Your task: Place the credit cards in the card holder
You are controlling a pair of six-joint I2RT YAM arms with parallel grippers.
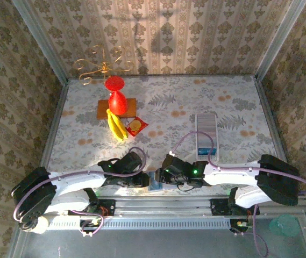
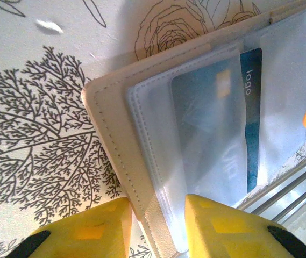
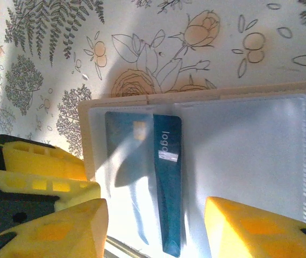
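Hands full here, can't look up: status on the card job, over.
Left gripper jaws part open around open card holder edge. Right gripper jaws open, straddling blue card. Card mostly inside clear sleeve, one strip exposed. No obstruction seen.

We see a tan card holder (image 2: 107, 134) with see-through pockets (image 2: 158, 118). The credit card (image 2: 252, 107) is blue with a pale word. The left end effector (image 2: 158, 220) and right end effector (image 3: 155, 226) are yellow. The surface (image 2: 34, 134) is white with grey trees and flowers.
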